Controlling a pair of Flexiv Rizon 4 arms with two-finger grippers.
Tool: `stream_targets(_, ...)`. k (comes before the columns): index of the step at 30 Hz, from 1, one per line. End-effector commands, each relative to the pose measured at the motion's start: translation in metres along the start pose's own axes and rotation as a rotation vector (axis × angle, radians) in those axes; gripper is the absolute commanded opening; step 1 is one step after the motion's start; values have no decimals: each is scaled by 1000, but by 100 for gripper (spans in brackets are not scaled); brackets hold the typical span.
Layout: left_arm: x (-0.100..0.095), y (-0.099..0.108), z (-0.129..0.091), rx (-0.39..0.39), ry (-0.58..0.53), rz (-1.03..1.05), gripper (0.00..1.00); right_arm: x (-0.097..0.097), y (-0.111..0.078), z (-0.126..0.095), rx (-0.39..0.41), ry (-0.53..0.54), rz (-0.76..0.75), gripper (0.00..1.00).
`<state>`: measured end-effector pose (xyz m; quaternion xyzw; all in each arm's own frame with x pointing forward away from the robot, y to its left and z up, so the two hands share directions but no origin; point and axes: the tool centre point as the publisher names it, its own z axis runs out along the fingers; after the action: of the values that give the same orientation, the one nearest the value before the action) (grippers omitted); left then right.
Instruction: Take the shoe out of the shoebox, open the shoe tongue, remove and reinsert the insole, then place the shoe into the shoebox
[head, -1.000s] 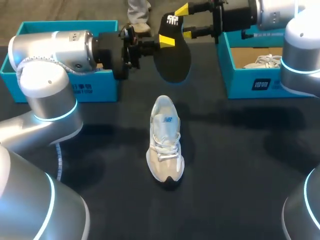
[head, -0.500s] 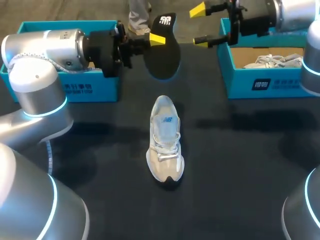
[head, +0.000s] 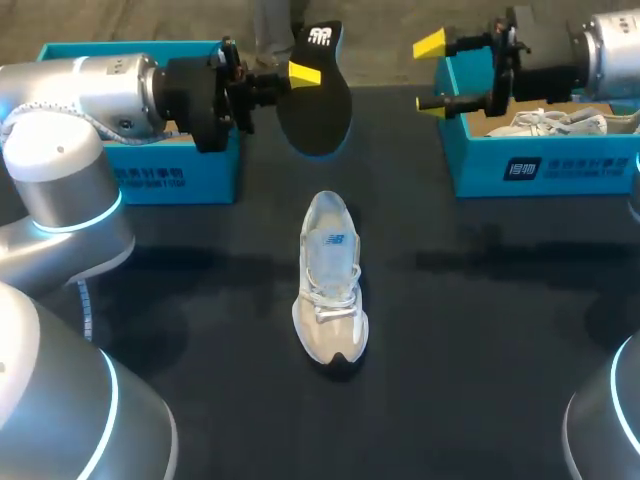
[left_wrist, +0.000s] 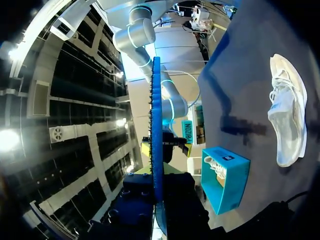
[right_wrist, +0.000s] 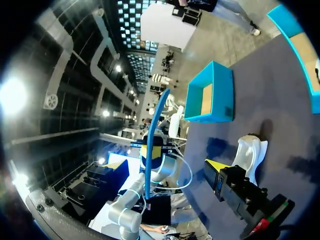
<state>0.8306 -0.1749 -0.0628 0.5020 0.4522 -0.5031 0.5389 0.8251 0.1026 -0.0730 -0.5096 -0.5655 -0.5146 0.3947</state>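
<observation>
Left gripper (head: 300, 75): fingers pinching black insole (head: 318, 112) at its edge, holding it in air above far side of table (head: 480, 330). In left wrist view insole (left_wrist: 156, 125) appears edge-on between fingers. Right gripper (head: 432, 72): fingers spread, nothing between them, beside insole, in front of right shoebox (head: 540, 165). Shoe (head: 330, 280): upright on sole at table centre, laces up, apart from both grippers. Left shoebox (head: 150, 175): behind left arm.
</observation>
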Motion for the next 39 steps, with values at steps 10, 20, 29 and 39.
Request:
stream_targets(10,-1,2,-1,4,15,0,0,0,-2,-4,-2,-2,0,100)
stream_targets(20,-22,0,-3,-15,115,-725,0,0,-2,-4,-2,-2,0,100)
stream_targets(29,-14,-18,-4,2,193,-1609,0,0,-2,-4,-2,-2,0,100)
stream_targets(39,-9,-16,-1,-14,58,-1847,0,0,-2,-4,-2,-2,0,100)
